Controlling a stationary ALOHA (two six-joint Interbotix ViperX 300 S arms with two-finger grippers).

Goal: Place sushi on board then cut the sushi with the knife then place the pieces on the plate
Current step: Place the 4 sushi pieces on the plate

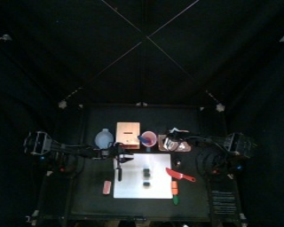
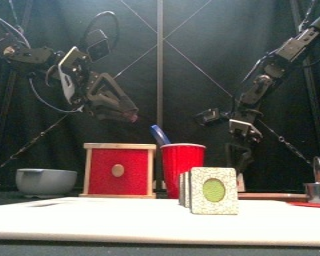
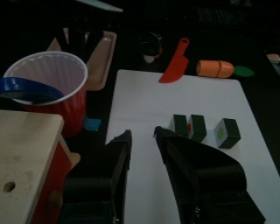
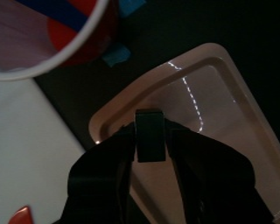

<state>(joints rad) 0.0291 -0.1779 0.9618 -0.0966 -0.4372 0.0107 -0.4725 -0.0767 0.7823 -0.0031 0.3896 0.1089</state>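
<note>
1 sushi piece [image 4: 150,145] pinched in right claw [image 4: 150,129] — above pink tray [image 4: 215,94].

The left arm [image 2: 69,62] bends down to its tool [image 3: 143,136], which hangs above the bench with jaws parted and nothing between them. The right arm [image 2: 263,70] angles down to its tool [image 4: 150,144], jaws pinched on a dark sushi piece [image 4: 150,121].

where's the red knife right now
In the top view, the red knife lies at the white board's right edge, just right of the sushi pieces.
</note>
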